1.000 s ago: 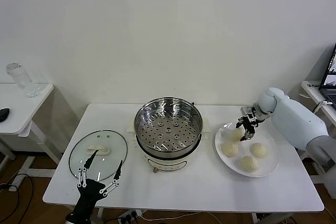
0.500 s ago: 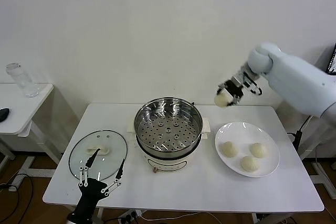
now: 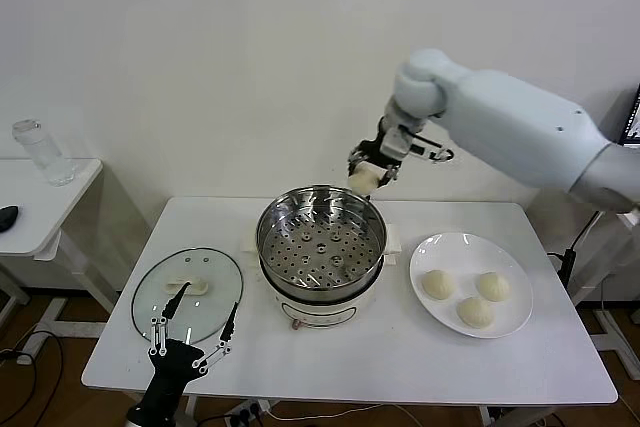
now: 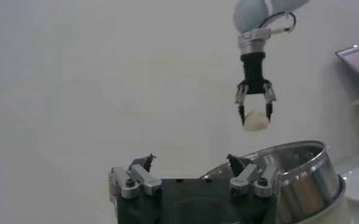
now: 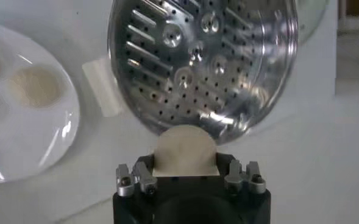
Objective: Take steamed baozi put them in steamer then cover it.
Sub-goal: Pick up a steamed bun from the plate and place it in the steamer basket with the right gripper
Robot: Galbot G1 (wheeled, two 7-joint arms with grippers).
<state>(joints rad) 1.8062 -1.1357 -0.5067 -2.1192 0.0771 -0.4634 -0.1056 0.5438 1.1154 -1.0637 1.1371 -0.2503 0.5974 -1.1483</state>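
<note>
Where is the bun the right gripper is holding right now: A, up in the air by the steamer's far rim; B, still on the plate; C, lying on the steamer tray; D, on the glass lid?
A: the right gripper holds the bun in the air by the far rim of the steamer, whose tray is empty.

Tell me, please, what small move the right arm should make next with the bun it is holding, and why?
Probably carry it forward a little and lower it: the right gripper, jaws shut on a baozi, hangs above the steamer's far rim, and the perforated tray is empty. Three baozi wait on the plate; the left gripper idles by the cover.
</note>
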